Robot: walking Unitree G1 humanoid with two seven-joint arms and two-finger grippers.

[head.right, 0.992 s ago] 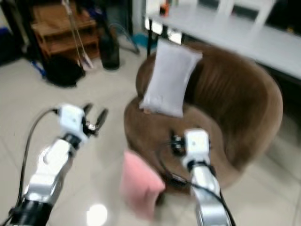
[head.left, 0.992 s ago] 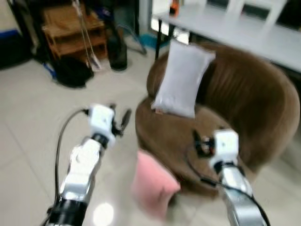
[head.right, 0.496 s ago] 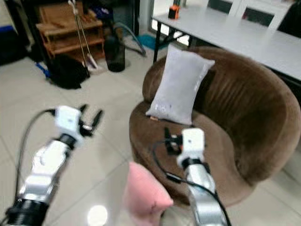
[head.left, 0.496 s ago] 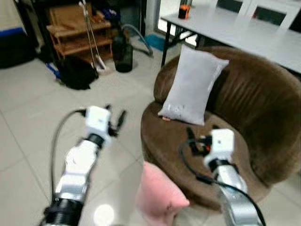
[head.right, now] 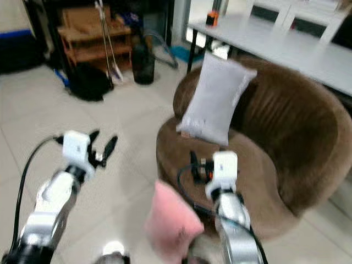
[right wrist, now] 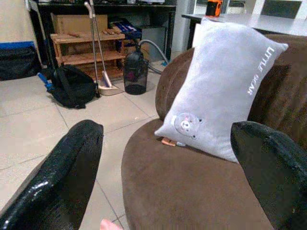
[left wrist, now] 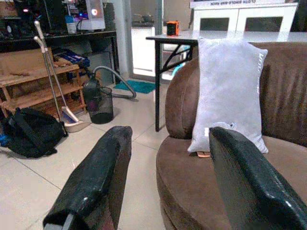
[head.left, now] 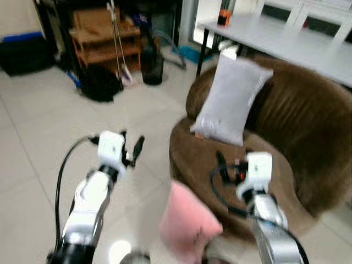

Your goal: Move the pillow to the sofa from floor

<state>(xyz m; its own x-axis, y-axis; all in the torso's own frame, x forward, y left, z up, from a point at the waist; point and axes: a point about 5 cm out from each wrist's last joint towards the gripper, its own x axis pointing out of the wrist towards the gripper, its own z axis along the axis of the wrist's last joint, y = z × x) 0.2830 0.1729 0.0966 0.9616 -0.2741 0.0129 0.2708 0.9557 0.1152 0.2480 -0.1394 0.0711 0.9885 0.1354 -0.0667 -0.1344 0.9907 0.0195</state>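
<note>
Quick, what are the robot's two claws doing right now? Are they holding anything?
Left claw: open, holding nothing, up over the floor.
Right claw: open, holding nothing, over the sofa seat.
The pink pillow is on the floor.

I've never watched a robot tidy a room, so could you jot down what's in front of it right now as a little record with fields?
Pillow to move: pink pillow on the floor, against the sofa's front
Sofa: round brown sofa
Already on sofa: grey pillow leaning on the backrest
Left hand: open, raised above the floor tiles
Right hand: open, above the sofa seat
Behind: white table, black backpack
</note>
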